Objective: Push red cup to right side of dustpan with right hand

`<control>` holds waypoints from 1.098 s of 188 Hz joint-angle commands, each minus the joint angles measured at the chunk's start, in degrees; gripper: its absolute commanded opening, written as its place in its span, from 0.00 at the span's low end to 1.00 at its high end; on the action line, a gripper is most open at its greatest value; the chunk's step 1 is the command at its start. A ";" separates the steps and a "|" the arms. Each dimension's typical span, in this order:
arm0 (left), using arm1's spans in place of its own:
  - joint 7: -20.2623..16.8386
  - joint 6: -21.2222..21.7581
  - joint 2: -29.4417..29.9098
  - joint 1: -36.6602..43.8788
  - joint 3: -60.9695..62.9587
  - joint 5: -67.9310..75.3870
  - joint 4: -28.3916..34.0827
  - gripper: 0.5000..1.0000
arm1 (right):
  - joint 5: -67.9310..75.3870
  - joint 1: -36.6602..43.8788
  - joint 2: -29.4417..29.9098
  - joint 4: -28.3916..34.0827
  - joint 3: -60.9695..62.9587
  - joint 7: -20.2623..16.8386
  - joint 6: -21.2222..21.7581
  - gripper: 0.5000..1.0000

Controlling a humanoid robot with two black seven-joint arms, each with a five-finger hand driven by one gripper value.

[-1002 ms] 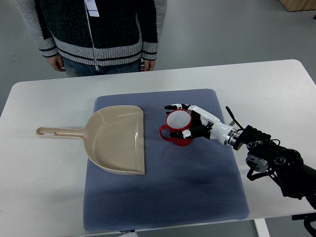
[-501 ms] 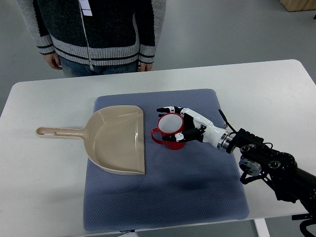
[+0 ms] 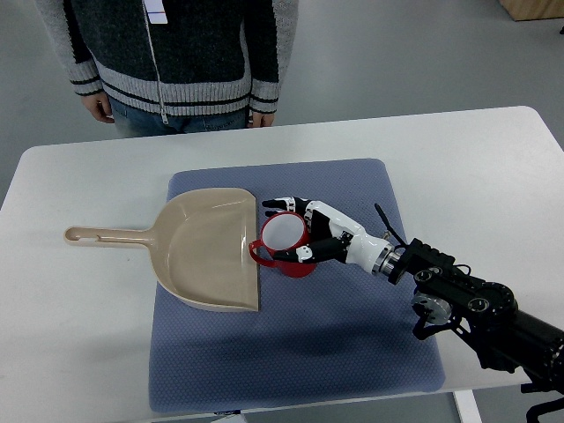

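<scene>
Moved toward dustpan (image 3: 207,247): red cup (image 3: 284,243), handle now at its right rim. Right hand (image 3: 310,233) cupped around cup. Push nearly complete; next, release.

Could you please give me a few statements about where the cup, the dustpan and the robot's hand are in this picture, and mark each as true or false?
1. The red cup sits at the right edge of the dustpan. True.
2. The right hand wraps its fingers around the cup. True.
3. The cup lies tipped on its side. False: it stands upright, its white inside showing.
4. The dustpan's handle points right. False: it points left, onto the bare white table.
5. The cup and dustpan are on a blue mat. True.
6. The left hand holds the dustpan. False: no left hand is in view.
</scene>
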 commanded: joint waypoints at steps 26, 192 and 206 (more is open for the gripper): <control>0.00 0.00 0.00 0.00 0.00 0.00 0.00 1.00 | -0.01 -0.70 0.29 1.71 -0.04 -0.20 -0.52 0.86; 0.00 0.00 0.00 0.00 0.00 0.00 -0.08 1.00 | 1.05 0.89 -3.04 1.53 0.40 -0.37 -0.87 0.86; 0.00 0.00 0.00 0.00 0.00 0.00 -0.17 1.00 | 2.63 1.41 -3.92 1.71 0.31 -0.37 -0.52 0.86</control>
